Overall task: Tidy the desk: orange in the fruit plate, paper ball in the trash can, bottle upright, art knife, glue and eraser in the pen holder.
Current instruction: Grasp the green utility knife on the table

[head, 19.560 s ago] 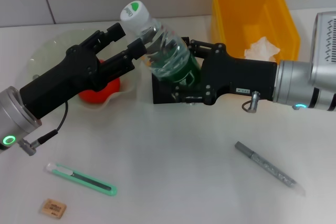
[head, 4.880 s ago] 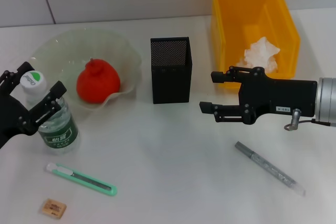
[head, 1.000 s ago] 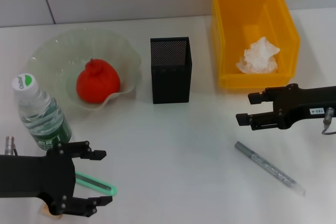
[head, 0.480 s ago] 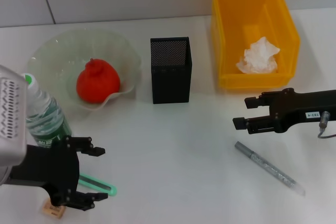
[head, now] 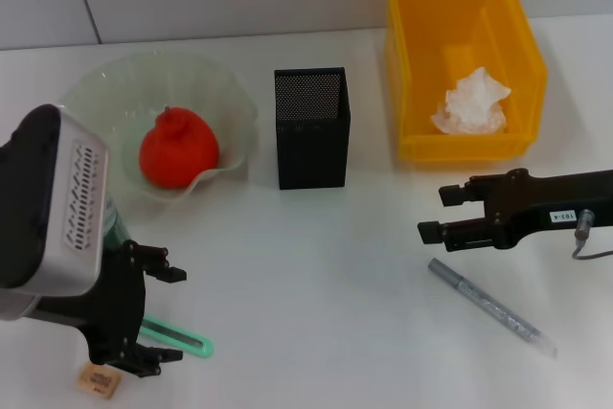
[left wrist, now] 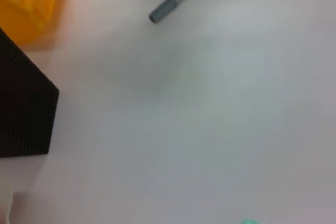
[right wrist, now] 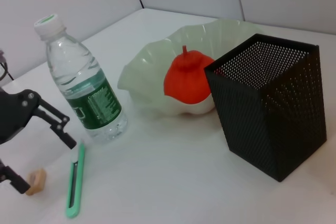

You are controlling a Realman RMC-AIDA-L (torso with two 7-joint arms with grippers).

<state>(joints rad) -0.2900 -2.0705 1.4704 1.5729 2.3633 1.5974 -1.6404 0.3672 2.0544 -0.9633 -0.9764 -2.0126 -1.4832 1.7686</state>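
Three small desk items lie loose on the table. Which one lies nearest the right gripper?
The grey glue pen, just in front of the right gripper. The green art knife and tan eraser lie by the left gripper.

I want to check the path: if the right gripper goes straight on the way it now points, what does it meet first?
The right gripper points toward the robot's left, jaws open. Its line looks free over bare table; farther on, probably the bottle, though depth is unclear.

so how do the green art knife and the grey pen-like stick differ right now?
The green art knife lies under the open left gripper, fingers either side; the grey pen-like stick lies just clear of the open right gripper. Knife is flat, stick round. Both rest on the white table, outside the black mesh holder.
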